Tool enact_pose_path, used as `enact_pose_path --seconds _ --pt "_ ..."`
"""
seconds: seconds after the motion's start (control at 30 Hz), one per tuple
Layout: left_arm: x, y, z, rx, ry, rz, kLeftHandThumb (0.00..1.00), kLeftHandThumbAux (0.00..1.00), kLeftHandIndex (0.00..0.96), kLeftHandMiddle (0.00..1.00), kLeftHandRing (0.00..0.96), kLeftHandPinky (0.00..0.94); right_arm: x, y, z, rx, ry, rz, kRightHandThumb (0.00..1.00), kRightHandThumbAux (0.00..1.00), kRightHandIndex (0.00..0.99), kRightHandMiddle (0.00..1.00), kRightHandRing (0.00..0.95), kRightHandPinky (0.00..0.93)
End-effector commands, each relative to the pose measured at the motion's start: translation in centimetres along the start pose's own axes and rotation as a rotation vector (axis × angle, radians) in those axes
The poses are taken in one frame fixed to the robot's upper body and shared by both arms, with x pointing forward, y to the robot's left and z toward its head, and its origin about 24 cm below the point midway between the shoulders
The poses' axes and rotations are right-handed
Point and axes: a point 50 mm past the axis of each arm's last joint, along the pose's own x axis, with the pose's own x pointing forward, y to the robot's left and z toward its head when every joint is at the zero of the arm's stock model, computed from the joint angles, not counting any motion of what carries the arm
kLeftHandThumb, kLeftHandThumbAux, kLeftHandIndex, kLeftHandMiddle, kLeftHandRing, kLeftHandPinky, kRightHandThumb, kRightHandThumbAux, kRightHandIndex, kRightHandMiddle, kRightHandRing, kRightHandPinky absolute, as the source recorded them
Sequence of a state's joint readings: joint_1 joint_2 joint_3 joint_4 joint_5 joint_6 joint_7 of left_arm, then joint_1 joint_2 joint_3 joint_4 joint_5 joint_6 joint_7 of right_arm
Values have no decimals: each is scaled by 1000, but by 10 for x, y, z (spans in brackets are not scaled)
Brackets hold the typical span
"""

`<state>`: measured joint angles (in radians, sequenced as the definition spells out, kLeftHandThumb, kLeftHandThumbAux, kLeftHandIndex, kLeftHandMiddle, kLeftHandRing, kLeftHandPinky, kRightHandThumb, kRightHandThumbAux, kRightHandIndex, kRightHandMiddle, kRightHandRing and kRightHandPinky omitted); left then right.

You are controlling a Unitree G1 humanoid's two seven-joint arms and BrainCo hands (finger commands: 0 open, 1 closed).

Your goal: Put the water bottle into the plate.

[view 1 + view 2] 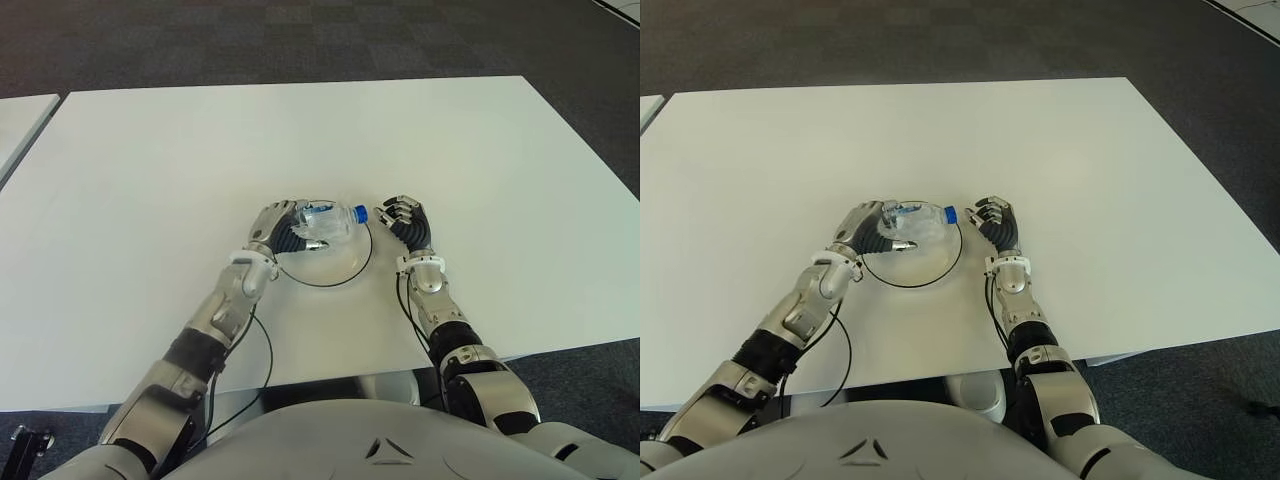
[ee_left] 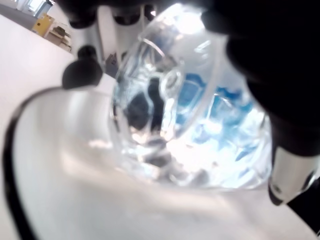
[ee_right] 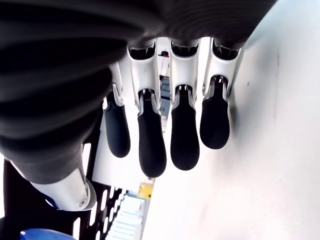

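The bottle (image 1: 327, 221) is clear, glossy plastic with a blue cap. The plate (image 1: 345, 262) looks smooth and white, dark-rimmed. The worktop (image 1: 150, 170) is matt white. Floor (image 1: 300, 40): rough grey carpet.

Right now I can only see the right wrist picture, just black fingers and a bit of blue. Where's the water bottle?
Observer: The left hand holds the water bottle lying on its side over the plate.
Operator: What's the blue bit I see?
Observer: That's the bottle's blue cap, pointing toward the right hand, which shows just beside the plate's right edge.
Operator: Is the bottle touching the plate yet?
Observer: The left wrist view shows the bottle's base low in the plate's bowl, but I can't tell if they touch.
Operator: Is anything else on the table?
Observer: On the white table I see only the plate, the bottle and both hands.
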<state>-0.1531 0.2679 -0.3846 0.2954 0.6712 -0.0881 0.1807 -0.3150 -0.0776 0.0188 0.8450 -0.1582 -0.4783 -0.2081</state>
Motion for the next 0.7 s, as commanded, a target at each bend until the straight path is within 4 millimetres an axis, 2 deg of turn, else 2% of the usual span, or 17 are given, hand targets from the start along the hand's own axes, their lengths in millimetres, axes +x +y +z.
enact_pose_path --seconds 0.03,0.37,0.7 --pt "5 1 0 62 -31 6 849 671 392 532 842 819 -7 2 -12 -9 60 12 707 729 433 607 614 616" --pt "4 -4 -7 171 -55 42 850 666 404 543 814 805 -7 3 -12 -4 67 6 707 729 433 608 610 608" --pt "4 -7 -11 178 -36 77 845 661 409 581 736 697 -7 3 -11 -8 67 0 706 730 433 598 605 608"
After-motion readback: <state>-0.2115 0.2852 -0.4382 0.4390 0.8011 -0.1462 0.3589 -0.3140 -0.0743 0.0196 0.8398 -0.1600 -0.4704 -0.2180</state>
